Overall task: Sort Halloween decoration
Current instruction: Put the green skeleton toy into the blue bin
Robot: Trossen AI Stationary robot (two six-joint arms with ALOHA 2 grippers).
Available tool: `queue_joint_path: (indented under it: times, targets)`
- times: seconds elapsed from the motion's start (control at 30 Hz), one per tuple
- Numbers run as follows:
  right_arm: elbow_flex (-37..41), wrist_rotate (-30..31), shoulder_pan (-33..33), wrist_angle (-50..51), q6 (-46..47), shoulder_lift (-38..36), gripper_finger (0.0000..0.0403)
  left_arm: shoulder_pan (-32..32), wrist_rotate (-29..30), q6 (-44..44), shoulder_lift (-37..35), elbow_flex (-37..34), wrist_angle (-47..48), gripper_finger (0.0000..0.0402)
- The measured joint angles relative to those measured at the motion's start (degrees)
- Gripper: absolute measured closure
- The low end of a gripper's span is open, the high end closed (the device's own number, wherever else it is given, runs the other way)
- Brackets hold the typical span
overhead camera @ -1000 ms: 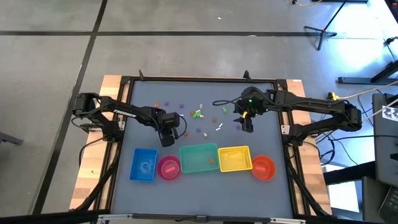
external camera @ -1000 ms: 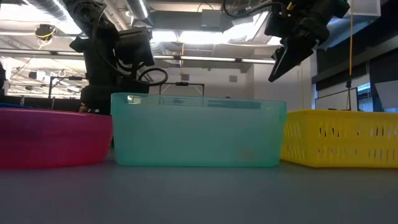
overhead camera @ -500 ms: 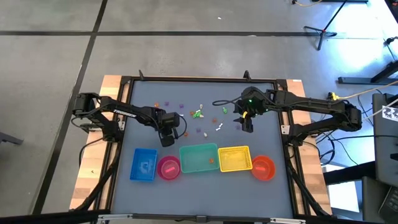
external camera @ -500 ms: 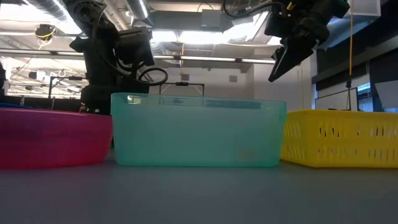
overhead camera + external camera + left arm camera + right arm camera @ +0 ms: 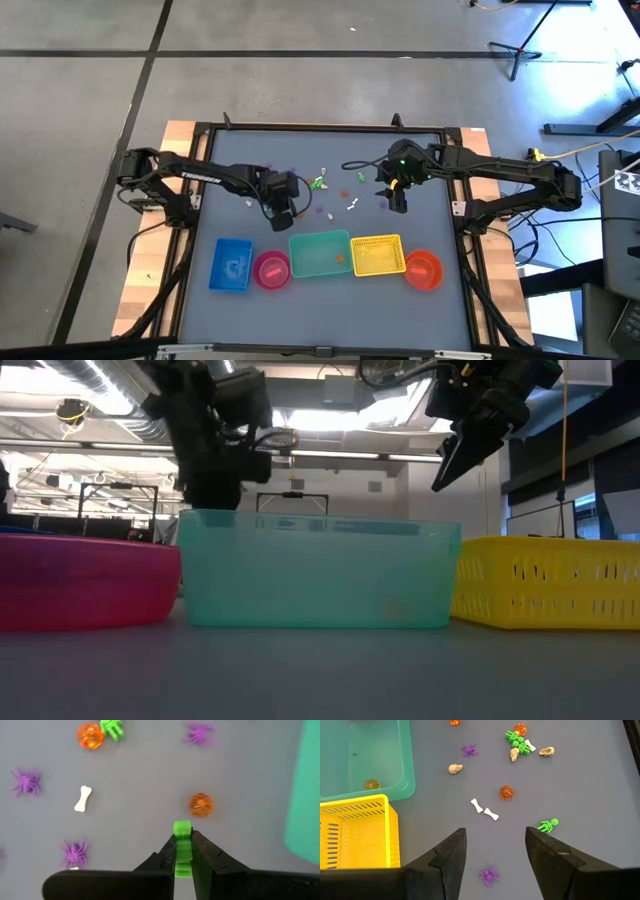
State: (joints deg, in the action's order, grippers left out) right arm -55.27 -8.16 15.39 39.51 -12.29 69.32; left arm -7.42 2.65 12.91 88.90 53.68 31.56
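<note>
Left pincer (image 5: 183, 851) moved twd teal bin (image 5: 320, 254), gripping green trinket (image 5: 182, 847); right pincer (image 5: 495, 851) wide.

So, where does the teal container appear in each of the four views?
High view: teal container in the front row, between the pink bowl and the yellow basket.
Low view: it fills the centre.
Left wrist view: only a teal strip at the edge.
Right wrist view: one corner.
Shared landmark in all but the left wrist view: the yellow basket, touching or nearly touching it.
</note>
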Motion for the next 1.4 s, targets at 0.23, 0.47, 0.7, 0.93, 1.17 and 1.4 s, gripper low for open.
queue_joint_path:
  times: [0.23, 0.47, 0.7, 0.93, 1.17, 1.4]
  targets:
    - [0.0, -0.02, 0.0, 0.01, 0.0, 0.0, 0.0203, 1.95, -9.12, 2.13, 0.0, 8.67, 16.34, 0.0384]
    - [0.0, 0.0, 0.01, 0.0, 0.0, 0.0, 0.0203, 8.92, -18.33, 9.35, -0.37, 10.1, 22.45, 0.0384]
    - [0.0, -0.02, -0.01, 0.02, 0.0, -0.02, 0.0203, 17.89, -20.39, 19.2, -1.11, 10.11, 27.15, 0.0384]
    - [0.0, -0.02, -0.01, 0.01, -0.01, -0.02, 0.0203, 25.66, -17.43, 27.55, -1.22, 10.13, 34.76, 0.0382]
    - [0.0, -0.01, -0.01, 0.02, -0.02, -0.02, 0.0203, 30.15, -15.17, 30.53, -1.22, 10.13, 36.8, 0.0367]
    - [0.0, -0.02, -0.01, 0.04, -0.02, -0.02, 0.0203, 30.77, -15.16, 36.62, -1.2, 10.13, 36.95, 0.0331]
